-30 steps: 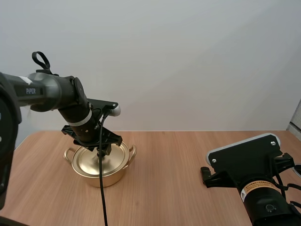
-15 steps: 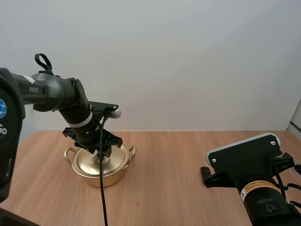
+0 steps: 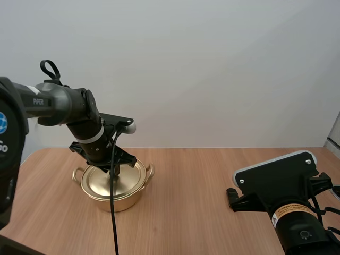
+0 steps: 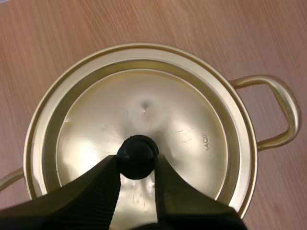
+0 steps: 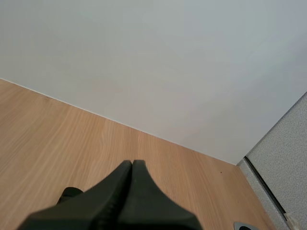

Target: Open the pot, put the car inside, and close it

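A gold pot [image 3: 118, 200] with two loop handles stands on the left part of the wooden table, its gold lid [image 3: 101, 183] seated on it. My left gripper [image 3: 113, 170] reaches down onto the lid's middle. In the left wrist view its fingers [image 4: 103, 184] pinch the lid's black knob [image 4: 136, 154] from both sides, and the lid [image 4: 187, 120] lies flat inside the pot's rim [image 4: 248, 153]. My right gripper [image 5: 132, 165] is shut on nothing, its fingers together as one dark wedge above bare wood near the table's right side.
The wooden table [image 3: 191, 212] meets a white wall at the back. My right arm's wrist is at the front right. A grey panel [image 5: 283, 187] borders the table's right edge.
My left arm has shifted slightly over the pot, staying on the knob. The lid still rests on the pot. The right arm has not moved.
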{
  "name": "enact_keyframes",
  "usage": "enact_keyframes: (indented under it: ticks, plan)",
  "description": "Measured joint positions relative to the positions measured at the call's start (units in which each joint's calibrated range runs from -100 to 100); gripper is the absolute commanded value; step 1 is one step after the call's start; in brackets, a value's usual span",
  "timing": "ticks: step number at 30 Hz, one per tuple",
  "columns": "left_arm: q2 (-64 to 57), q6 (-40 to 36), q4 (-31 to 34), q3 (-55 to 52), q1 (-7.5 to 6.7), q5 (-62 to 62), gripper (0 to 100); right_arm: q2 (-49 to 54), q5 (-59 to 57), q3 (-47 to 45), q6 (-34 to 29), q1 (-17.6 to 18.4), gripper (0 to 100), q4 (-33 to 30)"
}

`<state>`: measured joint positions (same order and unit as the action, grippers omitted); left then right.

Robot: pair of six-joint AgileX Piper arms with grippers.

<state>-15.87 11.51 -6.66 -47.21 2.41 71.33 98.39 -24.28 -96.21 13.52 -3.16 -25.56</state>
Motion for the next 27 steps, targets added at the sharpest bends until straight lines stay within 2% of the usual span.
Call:
enact_keyframes:
  ticks: [9, 15, 27]
  plan:
    - [0.00, 0.00, 0.12, 0.00, 0.00, -0.54, 0, 0.00, 0.00, 0.00, 0.00, 0.00, 0, 0.00]
    - [-3.73, -0.41, -0.11, 0.84, 0.00, -6.08, 0, 0.00, 0.00, 0.00, 0.00, 0.00, 0, 0.00]
    - [-15.21, -0.66, -0.15, 14.77, 0.00, -7.09, 0, 0.00, 0.00, 0.00, 0.00, 0.00, 0, 0.00]
